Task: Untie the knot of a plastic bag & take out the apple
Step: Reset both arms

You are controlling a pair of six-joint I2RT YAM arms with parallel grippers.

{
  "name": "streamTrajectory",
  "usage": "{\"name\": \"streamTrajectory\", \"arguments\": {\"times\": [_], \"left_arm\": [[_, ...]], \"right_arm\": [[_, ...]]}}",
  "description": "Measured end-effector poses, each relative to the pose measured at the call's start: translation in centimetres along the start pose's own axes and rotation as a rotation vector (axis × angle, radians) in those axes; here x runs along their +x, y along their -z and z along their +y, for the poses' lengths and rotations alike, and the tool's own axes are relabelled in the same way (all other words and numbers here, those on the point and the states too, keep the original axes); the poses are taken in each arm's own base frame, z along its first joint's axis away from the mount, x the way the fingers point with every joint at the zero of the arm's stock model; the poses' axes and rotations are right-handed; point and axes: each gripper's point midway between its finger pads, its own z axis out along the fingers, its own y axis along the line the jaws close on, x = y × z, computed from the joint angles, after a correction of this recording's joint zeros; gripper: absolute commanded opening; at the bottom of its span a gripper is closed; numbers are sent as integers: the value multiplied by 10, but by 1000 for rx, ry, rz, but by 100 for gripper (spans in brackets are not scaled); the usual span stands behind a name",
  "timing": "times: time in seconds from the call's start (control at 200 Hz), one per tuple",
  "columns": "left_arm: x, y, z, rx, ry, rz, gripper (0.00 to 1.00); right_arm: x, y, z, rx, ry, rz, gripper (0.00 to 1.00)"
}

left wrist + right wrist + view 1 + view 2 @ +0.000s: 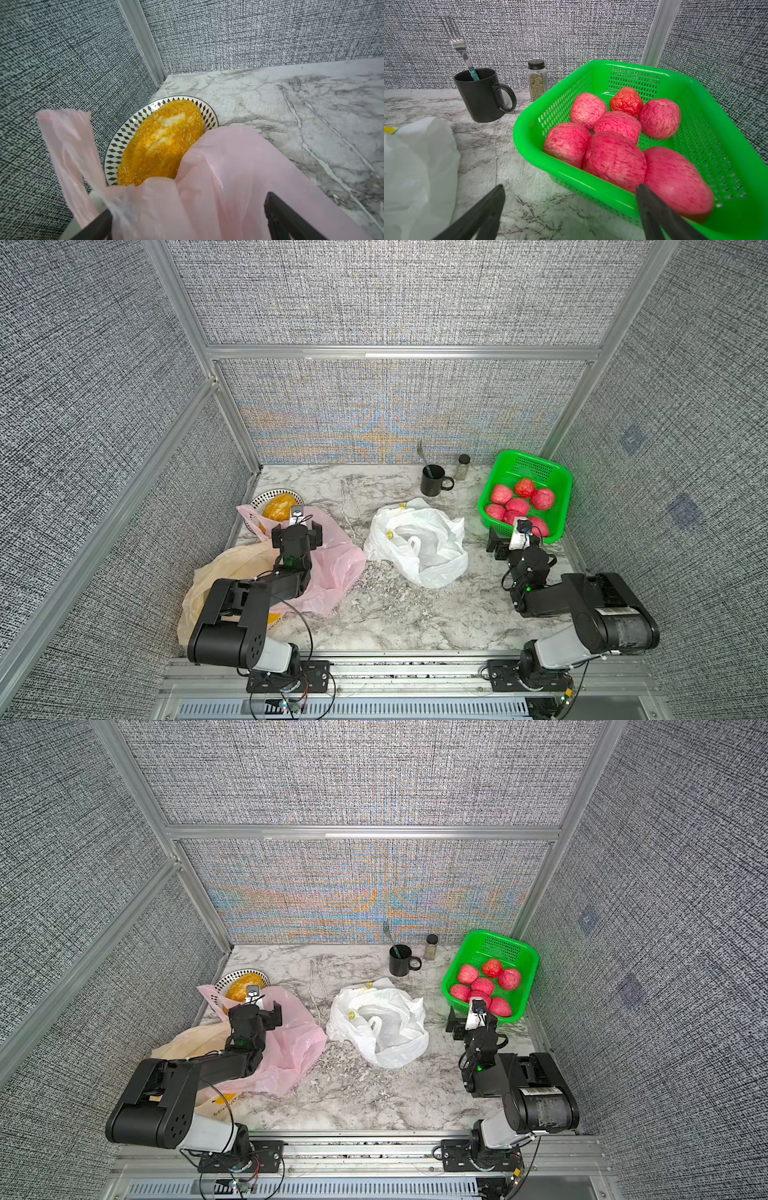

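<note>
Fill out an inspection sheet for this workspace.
Surface: marble-pattern tabletop; no spill seen.
Job's things: white bag crumpled mid-table, handles loose, no knot seen; seven apples in green basket.
Clutter: pink bag, yellowish bag, bread on patterned plate, black mug holding fork, spice jar.
Grippers: left gripper open above pink bag; right gripper open, empty, at the basket's near corner.
Cables: black cables loop along both arms.
Surroundings: grey woven panels in aluminium frame.

top views: high front, whole table (395, 614) | wrists: low, close
</note>
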Motion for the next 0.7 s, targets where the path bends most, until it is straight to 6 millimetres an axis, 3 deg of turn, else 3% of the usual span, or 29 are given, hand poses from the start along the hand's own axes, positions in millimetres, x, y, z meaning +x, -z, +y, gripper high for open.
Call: {"name": "streamTrajectory", "arguments": {"times": [0.105, 0.23, 0.701], "left_arm": [[23, 0, -3, 24, 0, 56, 100], [8, -2, -5, 36, 23, 19, 100], [8, -1, -5, 44, 30, 21, 100]], "right_arm": [[0, 0, 0, 0, 0, 0, 98], [0, 0, 0, 0, 0, 0, 98], [0, 0, 0, 0, 0, 0, 98]]}}
